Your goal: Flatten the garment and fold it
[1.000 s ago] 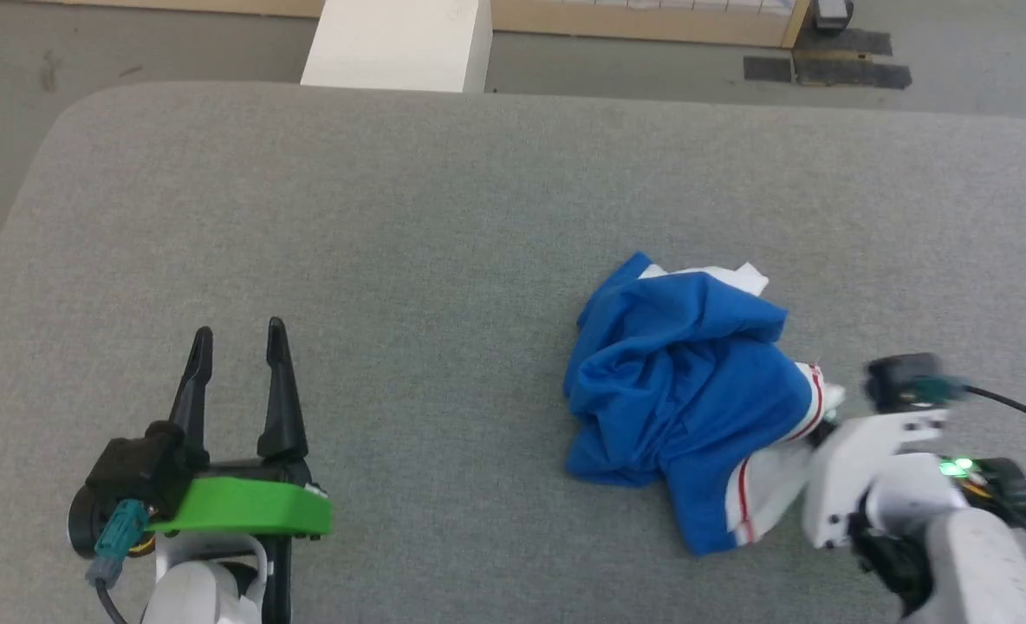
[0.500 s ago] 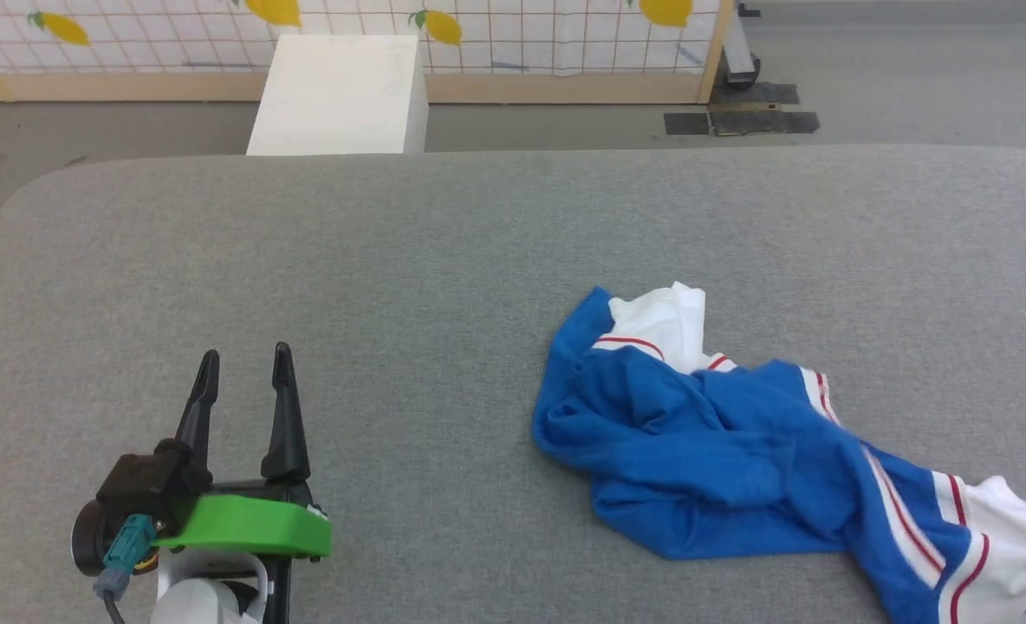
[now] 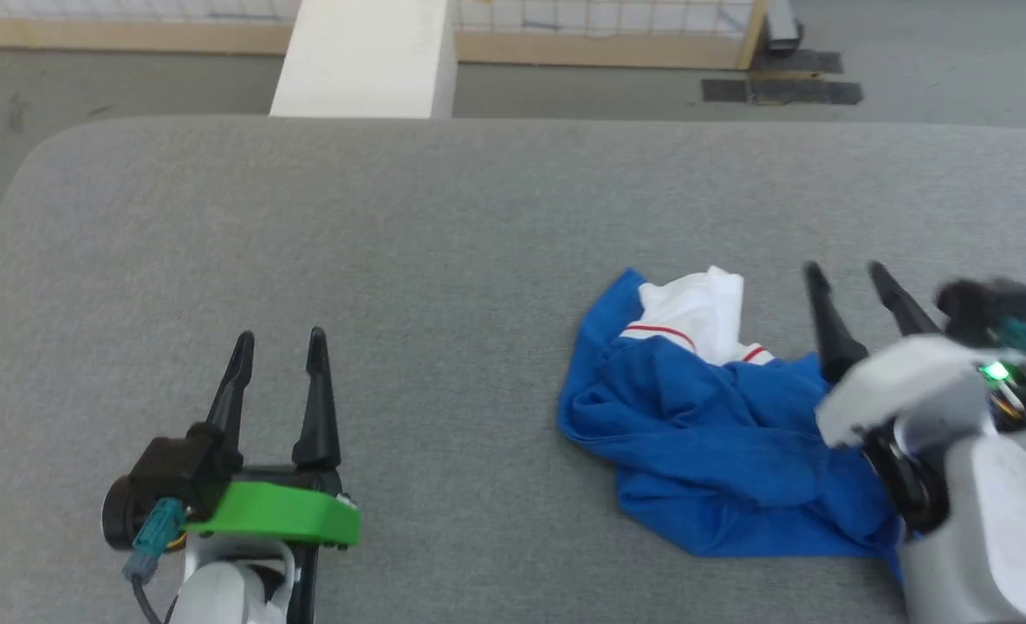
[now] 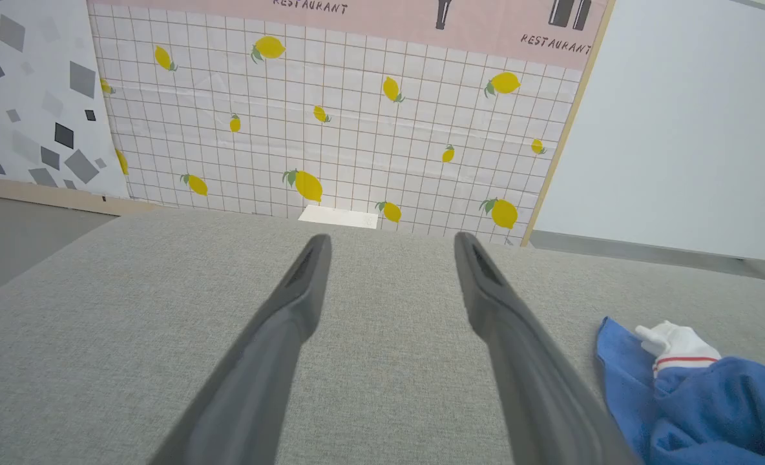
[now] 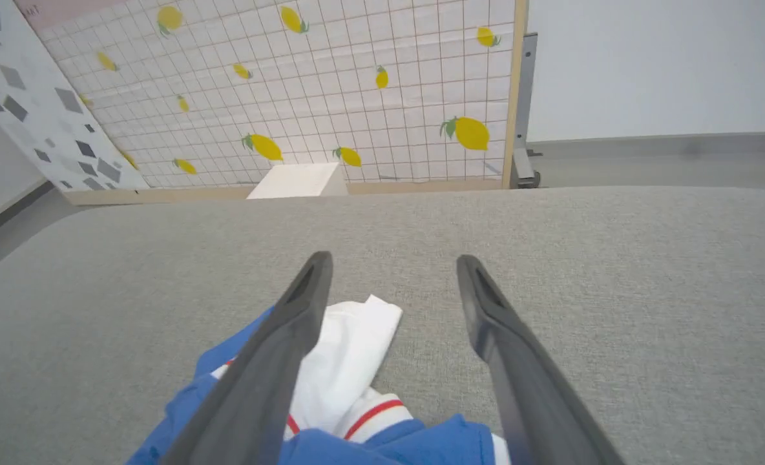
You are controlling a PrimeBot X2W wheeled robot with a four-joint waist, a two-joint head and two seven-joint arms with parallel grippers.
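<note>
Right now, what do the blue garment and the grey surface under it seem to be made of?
The garment looks like thin soft knit, jersey-like, matte blue with white ends and red stripes; it slumps in loose rumpled folds. The surface seems grey woven upholstery cloth, matte, with a fine speckled weave and rounded corners; its core is hidden.

Bright, even light (slight motion blur)
</note>
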